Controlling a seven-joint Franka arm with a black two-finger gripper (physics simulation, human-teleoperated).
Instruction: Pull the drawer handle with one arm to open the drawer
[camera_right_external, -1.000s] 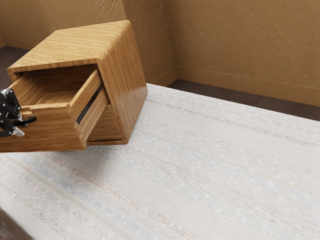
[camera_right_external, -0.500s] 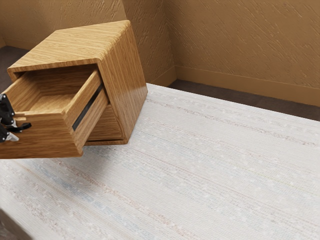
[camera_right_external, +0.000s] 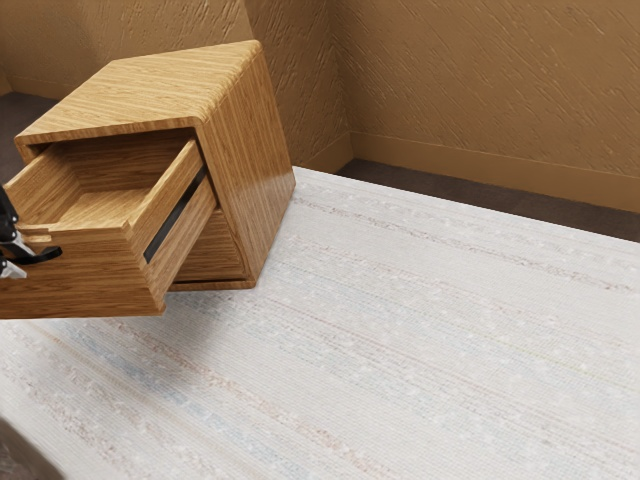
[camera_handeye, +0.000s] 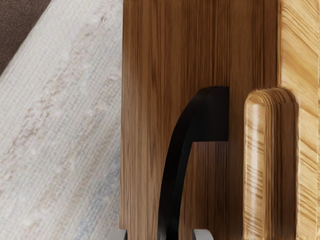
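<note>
Drawer (camera_right_external: 100, 205) stands well out of cabinet (camera_right_external: 240, 150) on bench (camera_right_external: 420, 340), slide axis pointing to exterior view's lower left. Hand (camera_right_external: 14, 250) at drawer front, roughly level; grip state can't tell.

The cabinet (camera_right_external: 235, 150) stands on the table (camera_right_external: 420, 340) toward the exterior view's left, close to the table's far edge. The drawer (camera_right_external: 95, 270) sits in the cabinet's upper opening and sticks well out of it toward the view's lower left, overhanging the table. The gripper (camera_right_external: 22, 258) is at the drawer's front face, at the view's left edge (whether it touches is hard to tell). In the wrist view the handle (camera_handeye: 270, 170) is on that front. The floor (camera_right_external: 500, 195) lies behind the table, before the wall (camera_right_external: 480, 80).
</note>
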